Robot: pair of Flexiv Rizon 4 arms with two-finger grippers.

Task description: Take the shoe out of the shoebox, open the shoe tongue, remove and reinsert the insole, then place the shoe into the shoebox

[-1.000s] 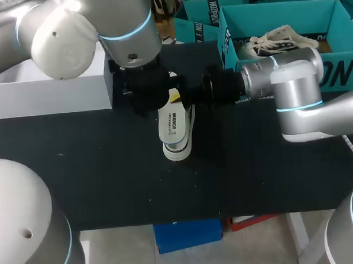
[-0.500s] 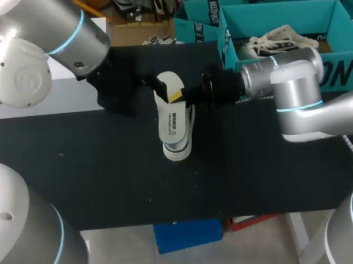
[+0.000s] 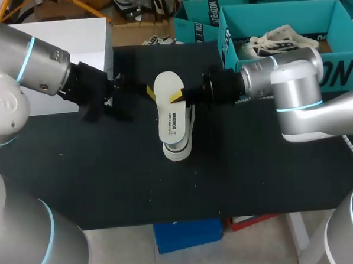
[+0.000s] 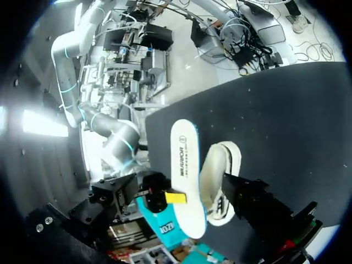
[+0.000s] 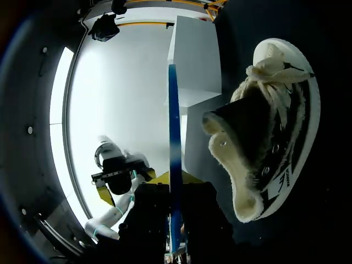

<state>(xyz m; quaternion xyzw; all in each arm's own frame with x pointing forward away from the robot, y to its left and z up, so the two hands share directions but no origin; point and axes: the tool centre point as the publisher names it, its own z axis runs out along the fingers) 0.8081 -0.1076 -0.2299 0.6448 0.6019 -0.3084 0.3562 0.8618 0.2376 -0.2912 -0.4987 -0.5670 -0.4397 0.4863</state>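
A white insole (image 3: 169, 109) is held up off the black table by its far end, and my right gripper (image 3: 178, 97) is shut on it, coming in from the right. In the right wrist view the insole (image 5: 175, 143) shows edge-on as a thin blue strip between the fingers of the right gripper (image 5: 175, 225). The black-and-white low shoe (image 3: 181, 145) stands upright under the insole, and it stands beside my right gripper's fingers as the shoe (image 5: 272, 137). My left gripper (image 3: 140, 93) stands open to the left of the insole, apart from it. From the left wrist, the insole (image 4: 187, 165) hangs in front of the shoe (image 4: 220, 184).
The teal shoebox (image 3: 333, 70) stands at the back right, with another black-and-white shoe (image 3: 278, 39) in it. A second teal box (image 3: 203, 24) is behind it. A white box (image 3: 60, 55) sits at the back left of the black table (image 3: 108, 177).
My left arm has drawn back to the left, away from above the insole, uncovering it. The right gripper, insole and shoe have stayed put.
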